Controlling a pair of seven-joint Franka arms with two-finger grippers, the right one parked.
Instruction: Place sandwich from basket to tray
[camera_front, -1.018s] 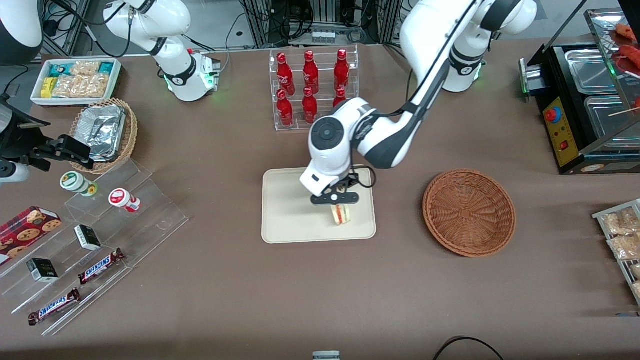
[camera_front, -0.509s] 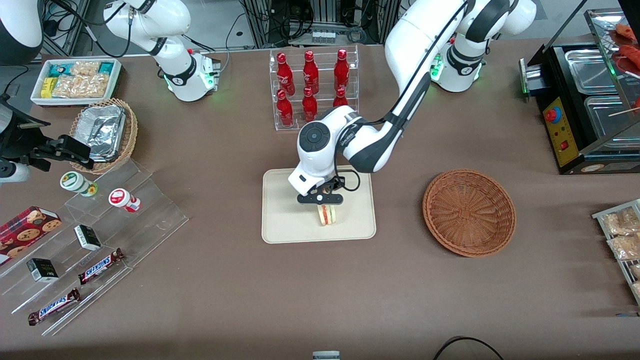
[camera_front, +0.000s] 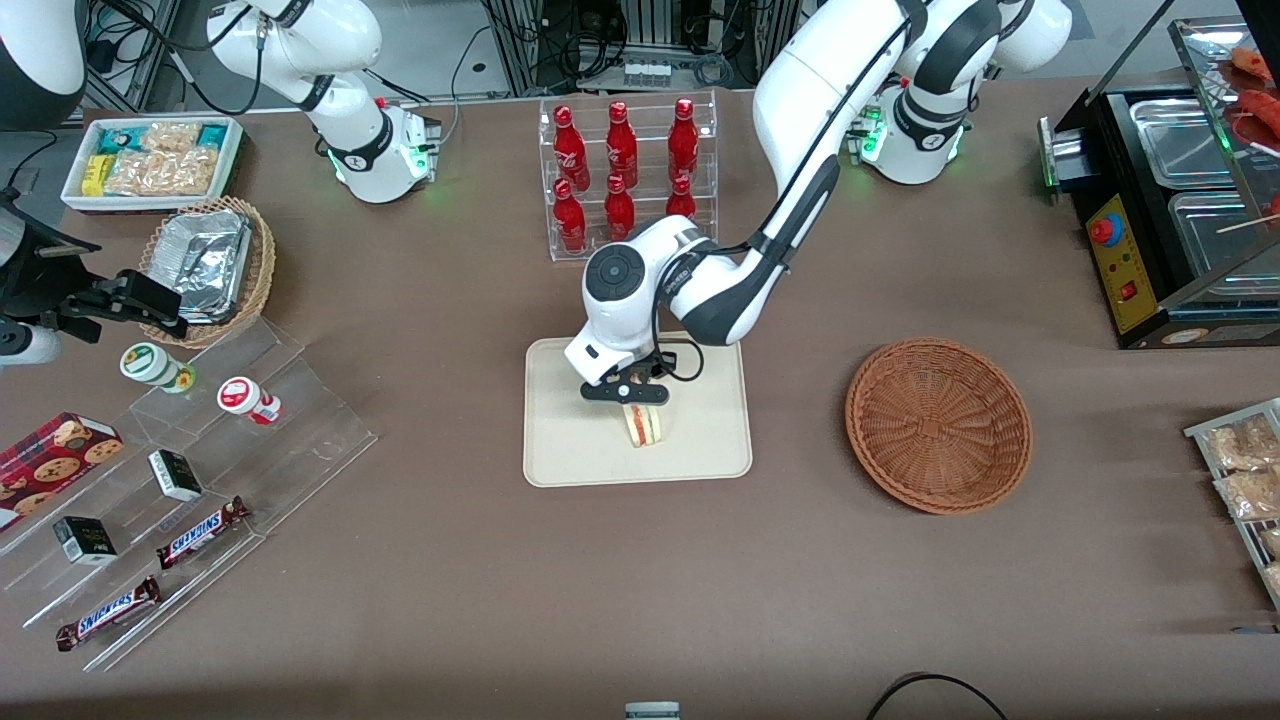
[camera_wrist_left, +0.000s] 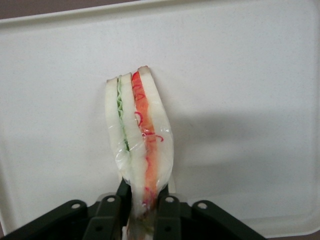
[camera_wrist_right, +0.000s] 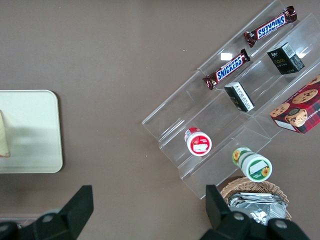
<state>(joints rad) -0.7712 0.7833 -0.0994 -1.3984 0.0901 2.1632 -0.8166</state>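
Note:
My gripper (camera_front: 634, 404) is over the middle of the cream tray (camera_front: 570, 455) and is shut on the sandwich (camera_front: 644, 426), a wrapped white wedge with red, orange and green layers. The sandwich hangs below the fingers, close above the tray. In the left wrist view the gripper (camera_wrist_left: 143, 205) pinches one end of the sandwich (camera_wrist_left: 140, 130) between both black fingers (camera_wrist_left: 111, 212), with the tray (camera_wrist_left: 250, 100) beneath. The reddish-brown wicker basket (camera_front: 938, 424) lies beside the tray, toward the working arm's end, with nothing in it. A sliver of the sandwich (camera_wrist_right: 3, 136) and the tray (camera_wrist_right: 35, 130) show in the right wrist view.
A clear rack of red bottles (camera_front: 625, 175) stands farther from the front camera than the tray. A clear stepped shelf with snack bars and cups (camera_front: 200, 470) lies toward the parked arm's end. A black food warmer (camera_front: 1170, 210) stands toward the working arm's end.
My gripper has carried the sandwich across the tray toward the parked arm's end, from a little off the tray's middle to its middle.

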